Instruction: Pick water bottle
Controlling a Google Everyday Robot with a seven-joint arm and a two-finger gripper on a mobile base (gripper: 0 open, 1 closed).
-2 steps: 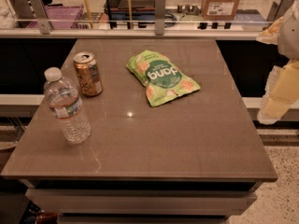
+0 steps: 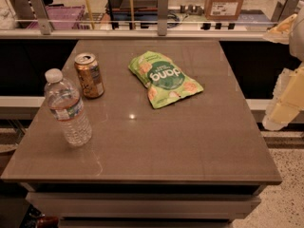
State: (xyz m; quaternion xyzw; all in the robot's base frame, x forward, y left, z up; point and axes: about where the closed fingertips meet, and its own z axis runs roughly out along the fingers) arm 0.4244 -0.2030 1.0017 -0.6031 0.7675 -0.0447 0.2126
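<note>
Water bottle [image 2: 67, 109] stands upright near the table's [image 2: 190, 141] left edge, just beside the can [image 2: 89, 75]. Nothing has shifted. My gripper [image 2: 285, 101] hangs off the right side, well apart; it is open. I judge the reach not yet begun.

Clear ribbed plastic water bottle [image 2: 68, 109], white-capped, stands upright at the bench's [image 2: 190, 146] left front; pale claw [image 2: 284, 103] far right, well apart.

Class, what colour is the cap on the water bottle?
White cap on the water bottle, camera view; the gripper is beyond the table's right edge.
</note>
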